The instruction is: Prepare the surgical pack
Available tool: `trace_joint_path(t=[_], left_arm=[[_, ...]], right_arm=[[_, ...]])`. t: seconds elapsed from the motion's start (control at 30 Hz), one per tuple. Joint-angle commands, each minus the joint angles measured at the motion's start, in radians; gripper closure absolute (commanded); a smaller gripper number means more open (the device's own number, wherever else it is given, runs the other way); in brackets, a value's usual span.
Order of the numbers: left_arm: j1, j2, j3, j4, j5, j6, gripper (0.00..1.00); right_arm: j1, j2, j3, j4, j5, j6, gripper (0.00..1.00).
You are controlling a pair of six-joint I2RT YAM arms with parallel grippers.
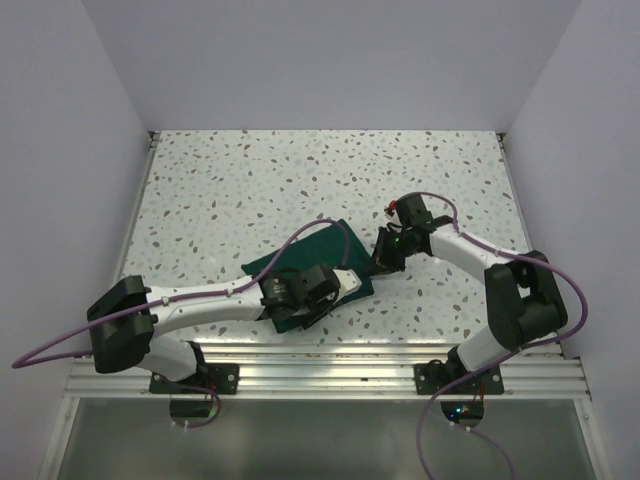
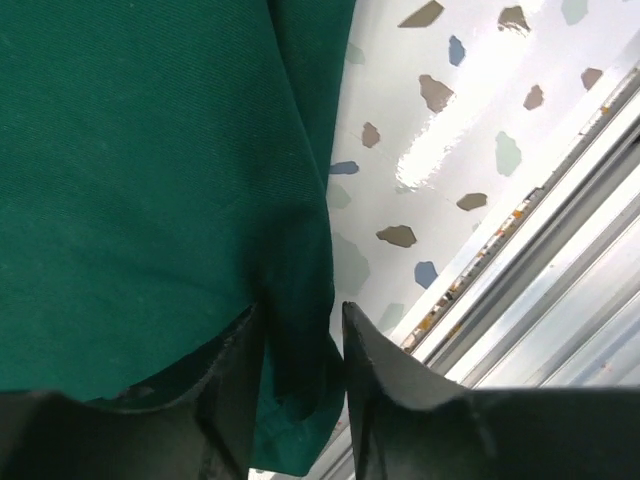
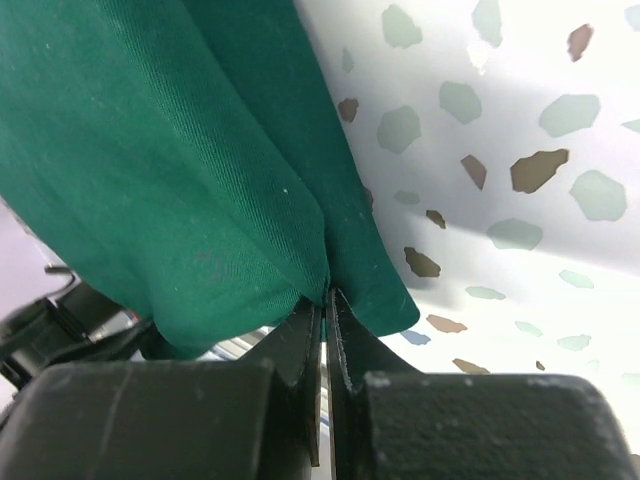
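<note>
Closest to me, along the near rail (image 2: 560, 300), the left gripper (image 2: 303, 320) is reaching in low over the cloth's near edge. Its jaws are standing partly spread on either side of a thick fold of the cloth (image 1: 318, 250). Whether they are actually squeezing that fold or only bracketing it, I cannot tell. The cloth is lying as a folded dark green bundle on the speckled table (image 1: 300, 170), about midway between the two arms and towards the near side. Its long axis is running slantwise from near-left to far-right. No tray, scissors or gauze is showing anywhere, and I cannot tell whether the bundle is hiding any of them. A little farther back, at the bundle's right-hand end, the right gripper (image 3: 325, 300) is pinching the cloth's edge, with its fingers pressed tight together and only thin fabric between the tips. So both grippers are working the bundle, the left from the near edge and the right from the far-right side. The bundle's far-left part is lying out of reach of either just now. My guess is that the next fold or tuck is turning on that. The cloth is stretching away leftward from the right jaws and towards the back and right from the left jaws, so any pull is looking likely to go across the short way. Past the bundle, the far half of the table is running back to the wall.
</note>
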Motion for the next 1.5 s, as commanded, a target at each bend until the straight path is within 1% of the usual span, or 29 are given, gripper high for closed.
trace_joint_path(t=[0.0,0.03,0.1,0.3,0.4,0.43,0.5,0.53,0.57,0.63,0.7,0.87,0.97,1.0,1.07,1.13,1.2,1.3,1.43,1.47], left_arm=[[-0.006,-0.018,0.005,-0.05,0.049,-0.035,0.57],[-0.006,-0.034,0.007,-0.048,0.063,-0.04,0.5],[-0.006,-0.064,0.007,-0.044,0.066,-0.057,0.45],[0.005,-0.221,0.021,-0.004,0.09,-0.092,0.43],[0.022,-0.239,0.025,0.051,0.124,-0.097,0.43],[0.025,-0.23,0.027,0.064,0.142,-0.096,0.48],[0.029,-0.169,0.048,0.065,0.147,-0.096,0.56],[0.029,-0.147,0.06,0.061,0.17,-0.096,0.63],[0.029,-0.132,0.067,0.071,0.175,-0.103,0.67],[0.032,-0.097,0.044,0.109,0.213,-0.106,0.7],[0.039,-0.043,0.047,0.122,0.231,-0.112,0.78],[0.092,-0.005,-0.011,0.171,0.271,-0.175,0.82],[0.114,-0.018,-0.03,0.166,0.247,-0.196,0.82],[0.12,-0.017,-0.033,0.162,0.221,-0.205,0.82],[0.155,0.006,-0.047,0.147,0.234,-0.218,0.83],[0.16,0.014,-0.064,0.143,0.233,-0.224,0.85],[0.161,0.02,-0.082,0.146,0.225,-0.23,0.85],[0.164,0.02,-0.105,0.145,0.228,-0.242,0.87],[0.166,-0.012,-0.128,0.146,0.231,-0.259,0.87],[0.166,-0.012,-0.131,0.148,0.231,-0.262,0.86]], right_arm=[[0.007,0.017,-0.016,-0.087,-0.056,-0.075,1.0],[0.009,0.019,-0.017,-0.09,-0.061,-0.076,1.0],[0.009,0.014,-0.023,-0.09,-0.075,-0.088,1.0],[0.007,-0.007,-0.04,-0.097,-0.096,-0.098,1.0],[0.007,-0.029,-0.033,-0.113,-0.096,-0.104,0.8],[0.009,-0.036,-0.028,-0.12,-0.095,-0.105,0.76],[0.007,-0.038,-0.01,-0.13,-0.088,-0.105,0.71],[0.009,-0.033,-0.003,-0.14,-0.091,-0.104,0.69],[0.007,-0.032,0.01,-0.142,-0.093,-0.105,0.69],[0.007,-0.02,0.018,-0.143,-0.099,-0.105,0.69],[0.007,-0.009,0.027,-0.14,-0.104,-0.107,0.69],[0.009,0.007,0.038,-0.148,-0.124,-0.137,0.72],[0.006,-0.004,0.05,-0.156,-0.128,-0.144,0.71],[0.007,-0.006,0.053,-0.154,-0.133,-0.148,0.69],[0.004,-0.006,0.064,-0.15,-0.142,-0.148,0.64],[-0.002,-0.001,0.069,-0.137,-0.162,-0.15,0.57],[-0.004,0.005,0.075,-0.127,-0.182,-0.15,0.56],[-0.011,0.029,0.09,-0.128,-0.194,-0.161,0.56],[-0.017,0.066,0.11,-0.117,-0.219,-0.168,0.61],[-0.017,0.075,0.109,-0.117,-0.231,-0.168,0.67]])
